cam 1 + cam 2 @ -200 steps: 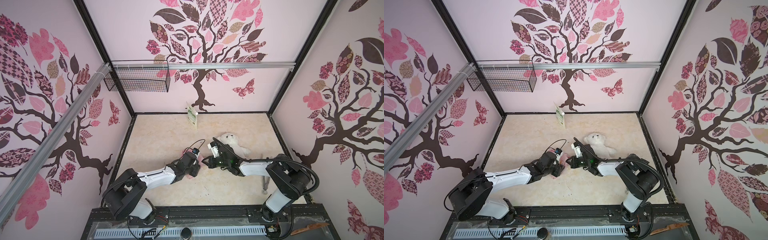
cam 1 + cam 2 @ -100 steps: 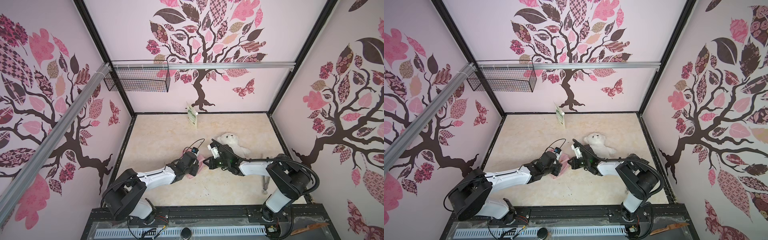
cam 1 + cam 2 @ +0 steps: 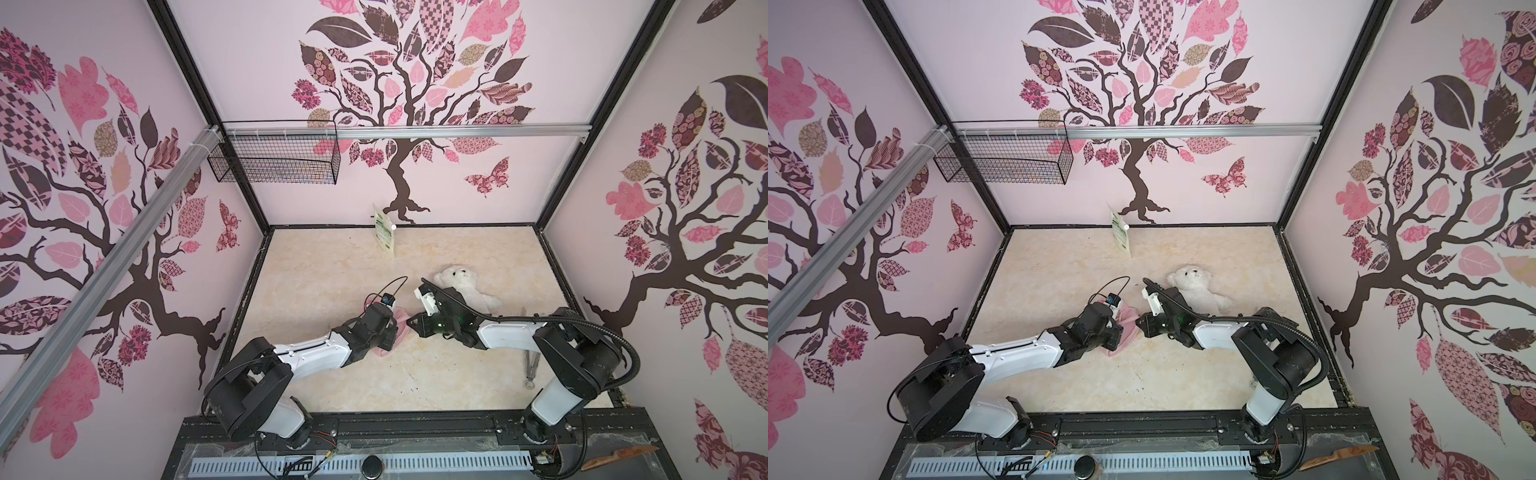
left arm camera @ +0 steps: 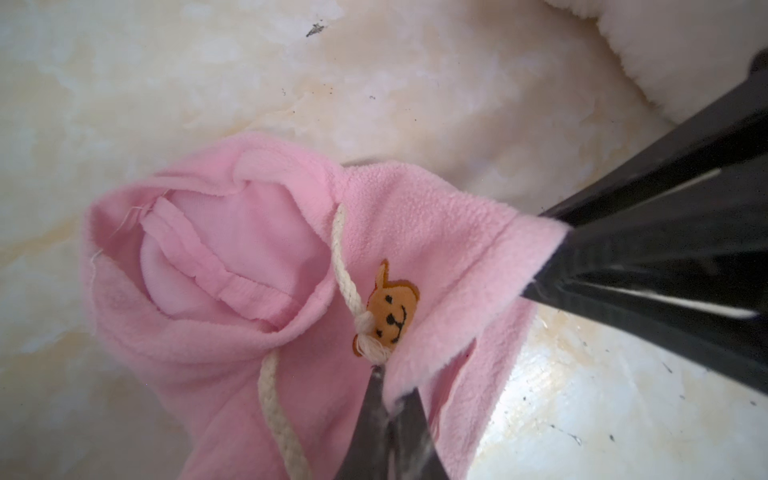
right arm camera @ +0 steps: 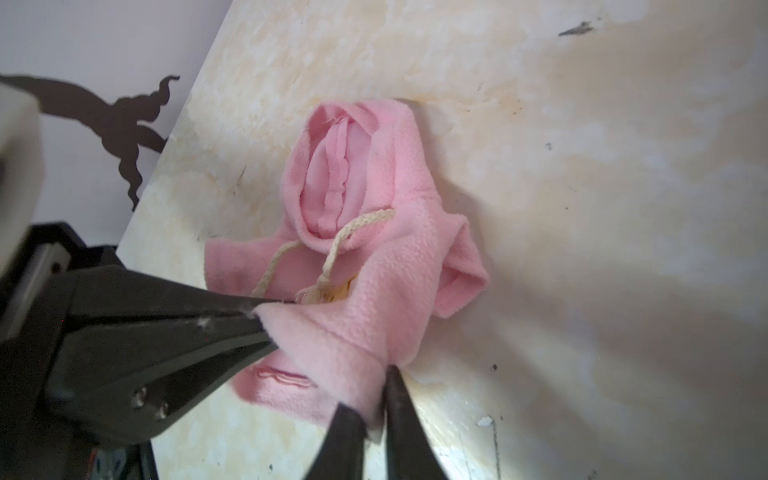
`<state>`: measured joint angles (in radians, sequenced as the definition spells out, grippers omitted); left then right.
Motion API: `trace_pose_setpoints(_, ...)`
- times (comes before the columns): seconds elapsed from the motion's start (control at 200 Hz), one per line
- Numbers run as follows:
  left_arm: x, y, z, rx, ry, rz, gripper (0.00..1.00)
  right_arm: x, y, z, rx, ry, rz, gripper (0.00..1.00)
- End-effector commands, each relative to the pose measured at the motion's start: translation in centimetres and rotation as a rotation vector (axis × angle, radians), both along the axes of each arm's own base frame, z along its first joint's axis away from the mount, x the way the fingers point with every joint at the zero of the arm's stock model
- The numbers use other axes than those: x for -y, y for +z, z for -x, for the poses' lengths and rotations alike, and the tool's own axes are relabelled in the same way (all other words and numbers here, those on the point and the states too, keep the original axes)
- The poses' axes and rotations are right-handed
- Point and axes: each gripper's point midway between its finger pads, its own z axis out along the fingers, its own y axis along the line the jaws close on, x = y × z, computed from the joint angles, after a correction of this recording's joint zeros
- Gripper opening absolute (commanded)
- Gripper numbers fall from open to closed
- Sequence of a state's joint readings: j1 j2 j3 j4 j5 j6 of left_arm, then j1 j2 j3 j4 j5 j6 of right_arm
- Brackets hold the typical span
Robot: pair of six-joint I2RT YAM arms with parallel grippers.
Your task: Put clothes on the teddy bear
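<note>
"Pink fleece first: who has the pink hooded top (image 4: 415, 232)?"

"The left gripper (image 4: 390, 399) does. Its fingers are pressed together on the hem, just below the bear-face patch. The right gripper (image 5: 374, 411) is at the same hem, further along it. There's fabric between its fingertips, but they stand slightly apart, and I cannot tell whether they're pinching or only flanking it."

"Where does the garment lie?"

"About the middle of the surface (image 3: 332, 270), bunched between the two grippers. The hood is away from the held hem and gapes open."

"And the teddy bear (image 3: 461, 286)?"

"Undressed, lying on the surface, apart from the top. It's toward the far edge and somewhat right of centre in both top views (image 3: 1196, 291). From the held hem it lies farther back and to the right, behind the right arm's wrist, which hides part of its body."

"Its long axis?"

"Slanted. The head is at the end nearer the middle and the far edge, and the legs trail toward the near edge and a little right. So the head is the end closer to the garment."

"Which arm is nearer?"

"The right one, clearly. I'd judge the hem has to travel back and rightward to reach the head, with the opening held wide between both grippers."
</note>
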<state>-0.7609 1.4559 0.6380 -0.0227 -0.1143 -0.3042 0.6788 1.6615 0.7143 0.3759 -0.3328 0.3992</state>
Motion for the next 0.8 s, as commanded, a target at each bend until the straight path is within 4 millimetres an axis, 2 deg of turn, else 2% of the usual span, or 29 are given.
trace_pose_setpoints(0.0, -0.1, 1.8, -1.8, -0.006, 0.070, 0.103, 0.00, 0.6, 1.5, -0.6, 0.042, -0.015, 0.038, 0.33)
trace_pose_setpoints(0.125, -1.0, 2.0, -2.5, -0.043, 0.117, 0.178, 0.00, 1.8, 3.0, 0.0, 0.067, -0.032, 0.058, 0.48)
trace_pose_setpoints(0.255, -1.2, 2.7, -2.6, -0.030, 0.121, 0.197, 0.00, 3.7, 6.5, 0.1, 0.161, -0.080, 0.086, 0.63)
trace_pose_setpoints(0.395, -1.4, 3.2, -2.6, -0.018, 0.127, 0.206, 0.00, 7.3, 10.5, -1.3, 0.321, -0.203, 0.151, 0.79)
trace_pose_setpoints(0.485, -1.4, 3.5, -2.8, -0.013, 0.129, 0.209, 0.00, 10.2, 11.8, -2.7, 0.369, -0.292, 0.187, 0.86)
trace_pose_setpoints(0.635, -1.6, 3.5, -2.8, -0.014, 0.133, 0.200, 0.00, 15.4, 11.7, -5.6, 0.326, -0.446, 0.200, 0.92)
trace_pose_setpoints(0.735, -1.7, 3.4, -2.7, -0.016, 0.132, 0.192, 0.00, 18.0, 10.5, -7.3, 0.285, -0.512, 0.233, 0.99)
trace_pose_setpoints(0.795, -1.7, 3.4, -2.7, -0.018, 0.129, 0.191, 0.00, 19.1, 9.7, -8.3, 0.257, -0.540, 0.258, 1.00)
